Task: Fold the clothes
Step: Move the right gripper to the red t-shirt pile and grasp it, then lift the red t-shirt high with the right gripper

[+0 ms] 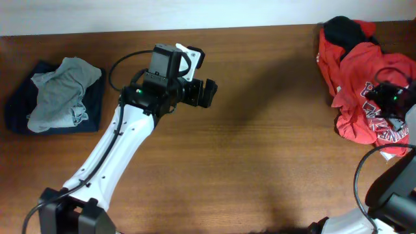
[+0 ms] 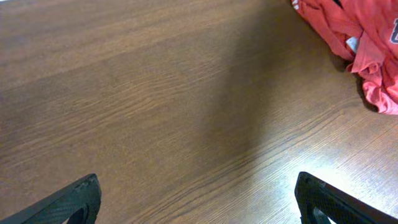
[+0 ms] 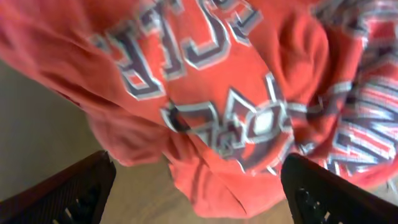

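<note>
The clothes lie in two heaps. At the right, an orange-red T-shirt (image 1: 361,78) with block lettering is crumpled beside a black garment (image 1: 344,29). My right gripper (image 1: 389,99) hovers low over the shirt. In the right wrist view it (image 3: 199,193) is open, its fingertips (image 3: 81,186) above the lettered shirt (image 3: 217,81) without pinching it. My left gripper (image 1: 207,93) is open above bare wood at the table's upper middle. In the left wrist view it (image 2: 199,205) holds nothing, and the red shirt (image 2: 354,31) shows at the top right.
At the far left a pale grey-green garment (image 1: 58,91) lies bunched on a navy one (image 1: 94,110). The brown wooden table (image 1: 260,149) stretches between the heaps. Its back edge meets a white wall (image 1: 195,13). The left arm crosses from the lower left.
</note>
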`<state>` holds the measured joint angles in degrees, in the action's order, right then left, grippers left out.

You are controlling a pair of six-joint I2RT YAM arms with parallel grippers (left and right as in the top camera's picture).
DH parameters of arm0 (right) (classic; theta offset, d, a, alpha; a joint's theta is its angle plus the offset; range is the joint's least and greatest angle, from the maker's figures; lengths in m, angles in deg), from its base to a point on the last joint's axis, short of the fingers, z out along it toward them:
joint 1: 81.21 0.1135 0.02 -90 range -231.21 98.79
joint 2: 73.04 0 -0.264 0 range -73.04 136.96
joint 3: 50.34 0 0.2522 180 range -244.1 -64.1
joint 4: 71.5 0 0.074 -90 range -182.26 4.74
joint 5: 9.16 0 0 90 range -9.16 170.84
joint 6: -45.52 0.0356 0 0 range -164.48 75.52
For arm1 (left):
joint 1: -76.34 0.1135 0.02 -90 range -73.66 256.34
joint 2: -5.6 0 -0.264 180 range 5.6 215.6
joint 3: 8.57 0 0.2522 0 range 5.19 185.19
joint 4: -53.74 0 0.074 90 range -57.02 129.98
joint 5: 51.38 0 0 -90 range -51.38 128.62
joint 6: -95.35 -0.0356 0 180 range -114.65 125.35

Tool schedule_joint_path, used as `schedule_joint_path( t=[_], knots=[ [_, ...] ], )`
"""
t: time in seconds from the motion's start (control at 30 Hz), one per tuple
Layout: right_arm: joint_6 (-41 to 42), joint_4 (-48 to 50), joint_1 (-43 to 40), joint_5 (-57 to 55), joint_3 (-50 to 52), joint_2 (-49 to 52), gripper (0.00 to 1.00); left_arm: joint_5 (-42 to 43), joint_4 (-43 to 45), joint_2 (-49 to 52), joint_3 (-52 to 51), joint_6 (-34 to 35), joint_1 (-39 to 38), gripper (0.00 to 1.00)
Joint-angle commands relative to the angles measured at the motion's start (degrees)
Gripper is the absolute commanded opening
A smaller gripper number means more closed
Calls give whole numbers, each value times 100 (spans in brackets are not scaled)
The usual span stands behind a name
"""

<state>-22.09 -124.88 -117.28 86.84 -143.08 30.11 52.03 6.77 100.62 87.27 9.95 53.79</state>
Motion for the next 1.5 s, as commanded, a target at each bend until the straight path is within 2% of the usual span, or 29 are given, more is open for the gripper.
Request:
schedule_joint_path(
  t=[0.0, 0.37, 0.63, 0.87, 1.1, 1.47],
  knots=[
    [391, -192, -162, -175, -107, -24, 88, -39, -57, 70, 57, 76, -9, 99],
    [686, -560, -595, -455, 22, -22, 88, -39, -293, 76, 57, 74, -9, 99],
    [658, -24, -962, -186, 498, 37, 80, -44, -354, 76, 57, 72, -7, 99],
    [393, 691, -964, -136, 896, 52, 68, -122, -396, 76, 57, 72, -9, 99],
    [289, 1080, -964, -177, 1060, 68, 61, -127, -411, 76, 57, 72, -9, 99],
    [-22, 1095, -964, -210, 1080, 348, 57, -129, -507, 76, 52, 72, -7, 99]
  ],
)
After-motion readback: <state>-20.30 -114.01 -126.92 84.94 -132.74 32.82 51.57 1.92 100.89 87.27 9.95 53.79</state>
